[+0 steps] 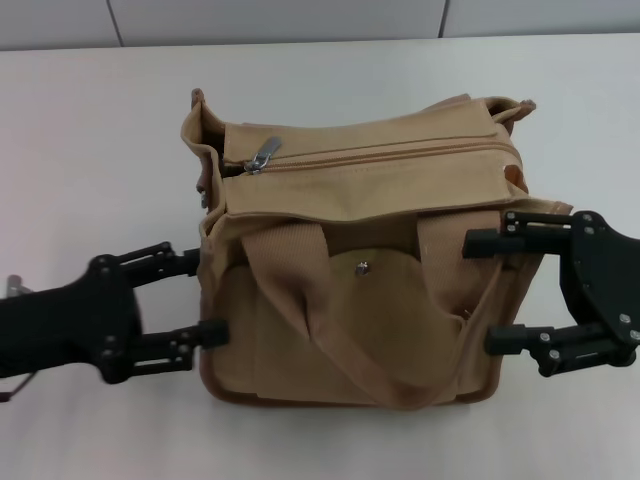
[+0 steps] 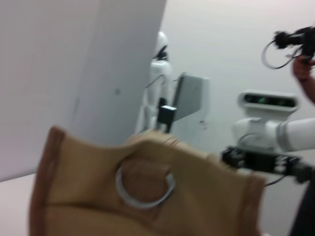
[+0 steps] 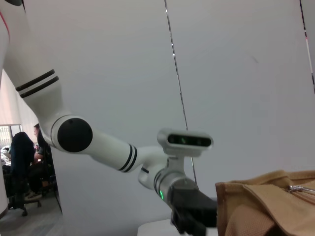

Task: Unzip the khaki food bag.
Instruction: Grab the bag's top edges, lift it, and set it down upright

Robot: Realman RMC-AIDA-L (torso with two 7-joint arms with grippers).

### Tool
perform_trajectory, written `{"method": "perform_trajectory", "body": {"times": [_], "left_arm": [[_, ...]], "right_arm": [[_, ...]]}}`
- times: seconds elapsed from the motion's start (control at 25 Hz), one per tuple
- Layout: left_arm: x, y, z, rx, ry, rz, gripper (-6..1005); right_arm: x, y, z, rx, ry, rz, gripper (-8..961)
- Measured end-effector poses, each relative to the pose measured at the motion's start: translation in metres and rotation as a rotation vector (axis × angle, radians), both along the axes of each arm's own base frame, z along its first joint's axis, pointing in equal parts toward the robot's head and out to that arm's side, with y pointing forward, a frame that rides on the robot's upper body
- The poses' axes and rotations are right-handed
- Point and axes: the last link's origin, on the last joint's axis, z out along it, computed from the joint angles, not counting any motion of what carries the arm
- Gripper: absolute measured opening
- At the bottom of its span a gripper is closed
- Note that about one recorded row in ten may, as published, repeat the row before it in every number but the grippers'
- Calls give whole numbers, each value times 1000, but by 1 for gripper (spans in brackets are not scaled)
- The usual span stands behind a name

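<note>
Dead centre of the head view sits the khaki food bag (image 1: 360, 270), standing on the white table (image 1: 100, 140) with its zippered top toward the upper part of the frame and the snap pocket facing the camera. It looks like soft canvas, probably light and floppy: the top panel sags and the webbing handles (image 1: 310, 290) flop down over the front, so I'd guess it'll just slide or crumple if you yank the zipper without bracing it. The obvious thing to grab is the silver zipper pull (image 1: 262, 156), sitting at the upper-left end of the zipper line, so the track looks fully closed for now. It's tiny and flat, so likely fiddly to pinch. The left gripper (image 1: 205, 298) is at the bag's left side with fingers spread, tips right against the fabric, and the right gripper (image 1: 483, 290) is at the right side, also spread wide, bracketing the edge without pinching anything. Hard to say whether either one is really pressing in. The left wrist view only gives a blurry close-up of a metal ring (image 2: 145, 186) on the bag's end, and the right wrist view catches just a corner of the bag. The bag's back is hidden.
</note>
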Motion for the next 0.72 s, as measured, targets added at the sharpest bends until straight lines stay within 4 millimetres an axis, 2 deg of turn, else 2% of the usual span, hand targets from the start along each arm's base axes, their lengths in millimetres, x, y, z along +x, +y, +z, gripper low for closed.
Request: {"method": "perform_trajectory", "body": {"times": [0.28, 0.56, 0.72], "left_arm": [[-9, 5, -23, 80, 67, 81, 816], [-13, 6, -21, 108, 88, 66, 813], [-13, 2, -20, 123, 87, 30, 676]], "right_arm": [[-1, 1, 0, 0, 2, -4, 816], [-1, 3, -1, 3, -1, -12, 815], [-2, 4, -2, 6, -2, -17, 815]]}}
